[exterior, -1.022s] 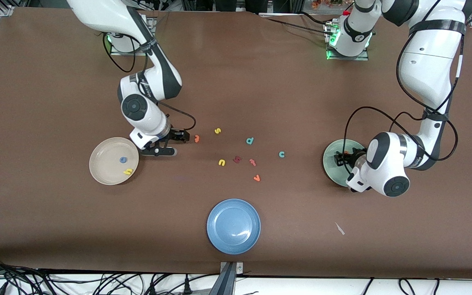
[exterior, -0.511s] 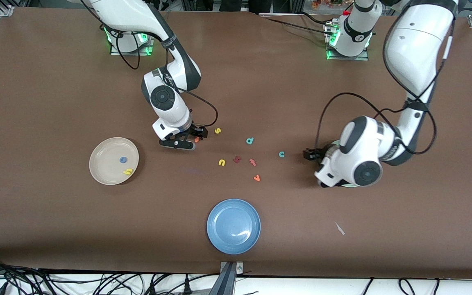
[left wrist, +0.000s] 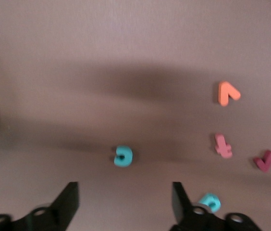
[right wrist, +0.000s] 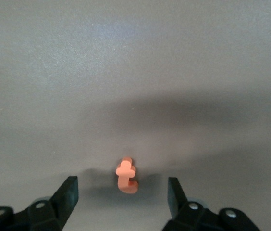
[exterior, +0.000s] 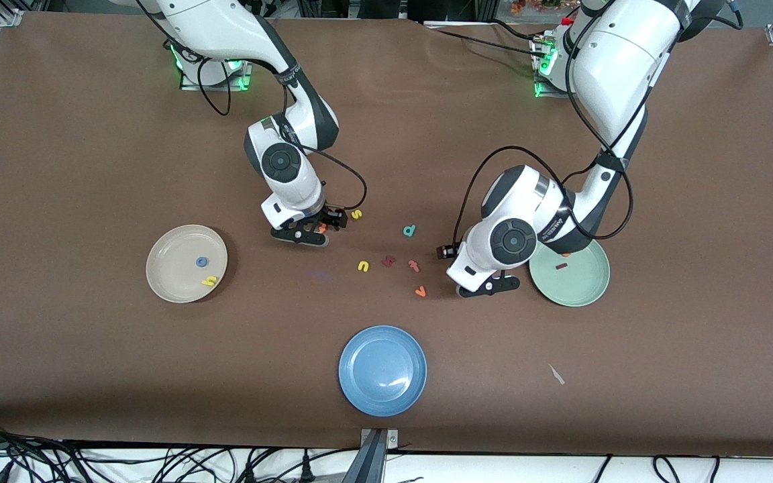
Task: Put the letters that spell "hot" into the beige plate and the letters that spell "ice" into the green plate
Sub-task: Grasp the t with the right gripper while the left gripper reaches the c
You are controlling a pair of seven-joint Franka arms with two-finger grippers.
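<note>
The beige plate holds the blue "o" and the yellow "h". The green plate holds the dark red "i"; a bit of orange shows at the arm's edge. My right gripper is open low over the orange "t", which lies between and just ahead of its fingers. My left gripper is open over the teal "e", just ahead of its fingertips. The arm hides the "e" in the front view.
Loose letters lie between the grippers: yellow "s", teal "d", yellow "n", a dark red letter, a pink "t", orange "v". A blue plate sits nearest the front camera. A white scrap lies near it.
The left arm swung off the green plate toward the table's middle, to over the "e". The right gripper moved from beside the beige plate to the orange "t".
</note>
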